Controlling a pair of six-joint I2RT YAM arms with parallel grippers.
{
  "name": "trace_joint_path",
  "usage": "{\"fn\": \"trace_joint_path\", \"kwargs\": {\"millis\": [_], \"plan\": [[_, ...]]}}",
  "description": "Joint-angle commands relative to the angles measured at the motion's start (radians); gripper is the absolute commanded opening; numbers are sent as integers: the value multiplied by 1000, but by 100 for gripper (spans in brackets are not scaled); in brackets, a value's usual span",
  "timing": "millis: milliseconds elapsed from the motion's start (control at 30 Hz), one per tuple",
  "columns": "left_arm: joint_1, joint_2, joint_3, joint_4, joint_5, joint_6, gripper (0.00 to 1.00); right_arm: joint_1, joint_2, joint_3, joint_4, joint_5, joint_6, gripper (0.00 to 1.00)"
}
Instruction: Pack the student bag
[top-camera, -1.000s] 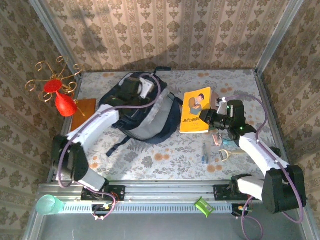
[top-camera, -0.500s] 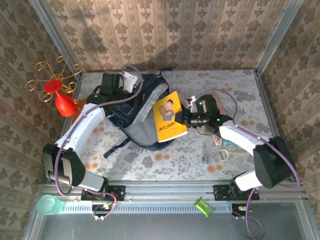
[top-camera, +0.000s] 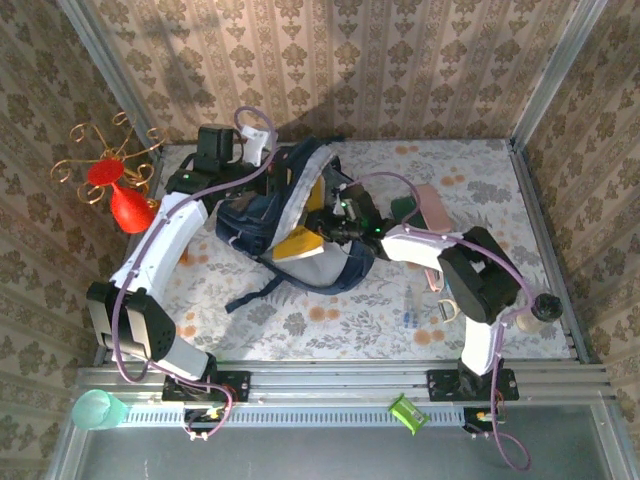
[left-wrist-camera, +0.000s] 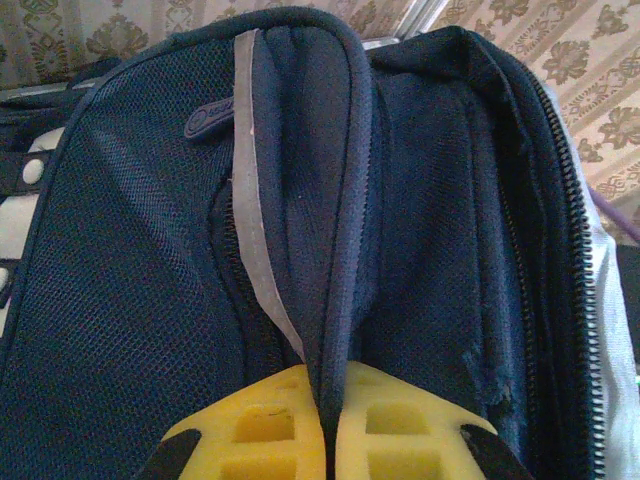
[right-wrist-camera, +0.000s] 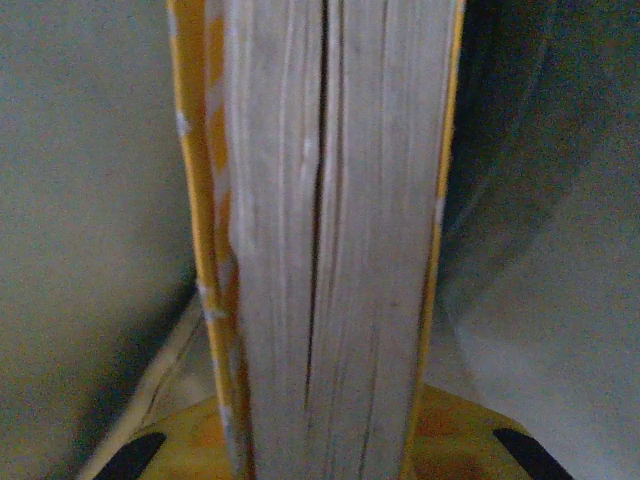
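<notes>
Patterned wallpaper closes in the floral tabletop (top-camera: 480, 190) on three sides, and the student bag (top-camera: 262, 222) lies toward its far left part, its opening facing the right arm. The left end effector (top-camera: 268, 176) is clamped on a fold of the bag's upper rim. In the left wrist view its yellow fingers (left-wrist-camera: 400, 430) pinch the navy edge between them, with the pale stripe (left-wrist-camera: 255, 200) running up from the grip. That pinch looks meant to lift the flap so the zip edge does not sag across the gap.

The right end effector (top-camera: 328, 226) is closed on a yellow book (top-camera: 298, 244), which sits partly inside the opening with one corner out over the grey lining (top-camera: 312, 262). The right wrist view looks along the book's page edge, held upright between the pads, with grey lining on the left and dark fabric on the right. Going in edge-first probably lets the book slip between the walls rather than push flat against them.

I judge the book only partly packed: it needs to go deeper before release, and a corner could snag the lining.

A red vase (top-camera: 125, 205) stands at the left edge, well apart, and small items (top-camera: 445, 308) lie toward the near right corner
</notes>
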Motion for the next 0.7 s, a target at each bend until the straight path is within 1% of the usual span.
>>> {"fn": "trace_joint_path", "kwargs": {"millis": [0,167,267,333,400,500,667], "plan": [[11,-22,80,105,105,-9,0,22,63,98,93,182,38,0],[14,-19,72,112,117,-12,0,35,230,228,148,306,103,0],[16,-19,68,115,118,-13,0,48,326,338,151,366,99,3],[17,-18,61,120,118,-18,0,54,370,400,148,390,86,8],[20,-18,59,123,118,-22,0,57,398,449,127,390,76,17],[31,-22,52,128,113,-27,0,55,383,459,78,370,32,30],[62,-24,28,172,112,-55,0,54,217,302,59,352,-77,44]]}}
